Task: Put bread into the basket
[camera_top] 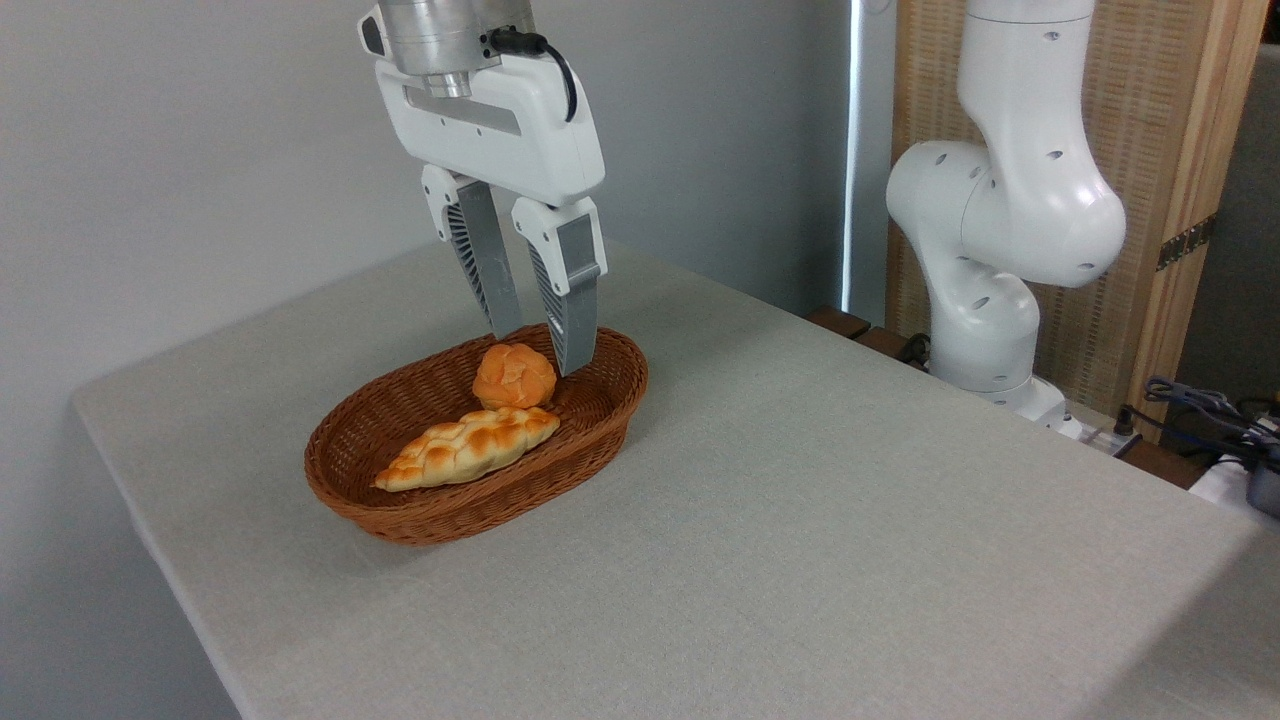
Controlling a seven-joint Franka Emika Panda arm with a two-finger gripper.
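A grey cloth is covering the counter, with a plain wall behind. The basket is sitting toward nine o'clock on it, and the bread is lying inside at the basket's one o'clock end — touching a braided loaf. The gripper is hanging well above the bread, its jaws standing apart with nothing between them — gripping nothing.
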